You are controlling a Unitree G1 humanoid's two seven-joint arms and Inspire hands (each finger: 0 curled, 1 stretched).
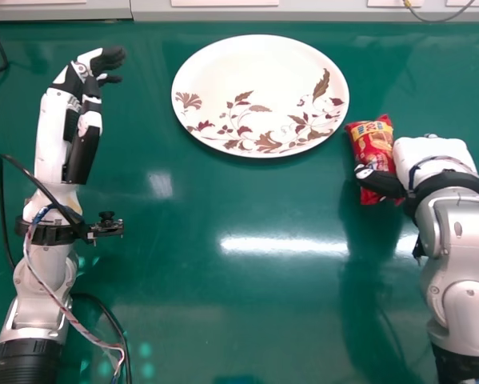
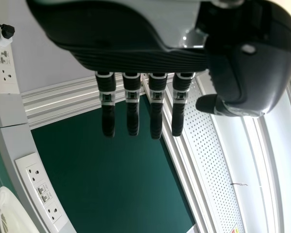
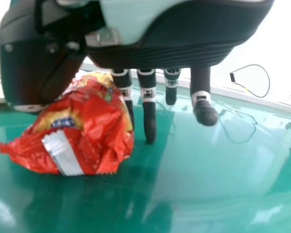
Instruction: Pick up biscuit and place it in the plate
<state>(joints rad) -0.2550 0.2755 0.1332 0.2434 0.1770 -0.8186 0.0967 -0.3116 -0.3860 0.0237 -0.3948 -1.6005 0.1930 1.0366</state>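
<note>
well, biscuit (image 1: 372, 146) (red) at right hand (image 1: 429, 154)

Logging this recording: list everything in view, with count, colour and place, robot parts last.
plate: one, white with brown leaf pattern, far middle of the table
biscuit packet: one, mostly red, right of the plate, at the right hand
table: one, green, under both
socket panels: at least two, white, beyond the table
cables: several, some black, by the left arm and elsewhere
arms: two, silver and white, one each side
left hand: one, black and white, left of the plate
right hand: one, black and white, at the packet
</note>
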